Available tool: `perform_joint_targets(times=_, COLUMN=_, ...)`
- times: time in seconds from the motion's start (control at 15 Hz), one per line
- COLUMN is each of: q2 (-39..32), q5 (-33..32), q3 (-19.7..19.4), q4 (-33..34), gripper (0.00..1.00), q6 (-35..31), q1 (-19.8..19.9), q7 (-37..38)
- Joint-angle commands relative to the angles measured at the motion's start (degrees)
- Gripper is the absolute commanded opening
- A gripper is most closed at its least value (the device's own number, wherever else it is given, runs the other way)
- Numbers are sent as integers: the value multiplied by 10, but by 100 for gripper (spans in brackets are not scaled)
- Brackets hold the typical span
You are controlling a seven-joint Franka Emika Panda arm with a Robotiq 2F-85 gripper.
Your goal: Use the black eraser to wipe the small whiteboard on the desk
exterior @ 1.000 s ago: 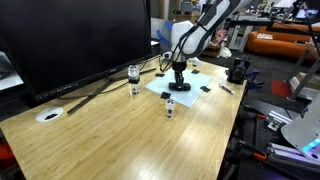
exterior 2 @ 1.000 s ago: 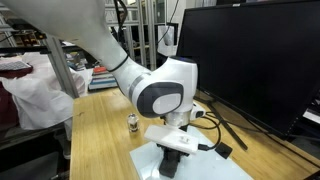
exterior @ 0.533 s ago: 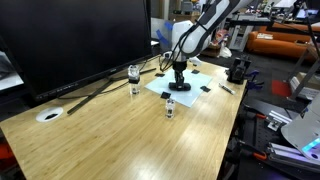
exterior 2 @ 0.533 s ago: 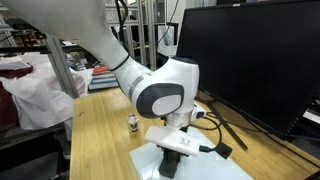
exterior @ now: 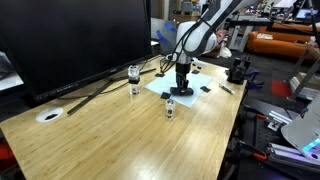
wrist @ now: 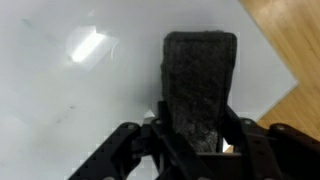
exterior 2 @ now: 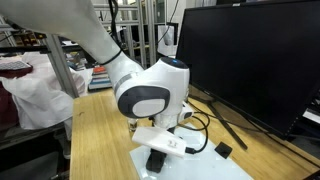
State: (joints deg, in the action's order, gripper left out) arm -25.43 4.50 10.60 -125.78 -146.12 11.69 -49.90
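The hand (wrist: pixel 200 135) was closed on the black eraser (wrist: pixel 200 80), its two fingers clamped on the block's sides. The eraser's dark felt face was lying down against the small whiteboard (wrist: pixel 80 90). The wiping stage was therefore in progress: the pickup was done and the eraser was on the board. I judged that the wiping was nearly over and the eraser was soon to be let go.

The wrist view showed what the others did not, namely the grip itself, a glare patch on the board, and the board's corner with bare desk (wrist: pixel 290 35) beyond it. It was blurred, though. A few faint specks lower left may have been leftover ink, but I could not be sure.

Both exterior views showed the eraser under the hand (exterior: pixel 182 88), and they gave the setting. The whiteboard (exterior: pixel 160 86) lay flat near the desk's (exterior: pixel 110 135) far end, beside a large dark monitor (exterior: pixel 70 40). A small bottle (exterior: pixel 170 108) stood just beside its near edge. From the opposite side, the arm's bulky wrist loomed over the hand (exterior 2: pixel 157 160) and the board (exterior 2: pixel 205 168).
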Motion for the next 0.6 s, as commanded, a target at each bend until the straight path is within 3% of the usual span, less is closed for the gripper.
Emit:
perform_joint_targets(times=0.0, q2=-15, q5=56, q3=23, q4=-47, gripper=26, q6=-43, q1=-1, q7=-11)
perform_joint_targets(times=0.53, q2=-8, q5=95, q3=46, q4=-82, gripper=26, q6=-93, q1=-11, q7=-2)
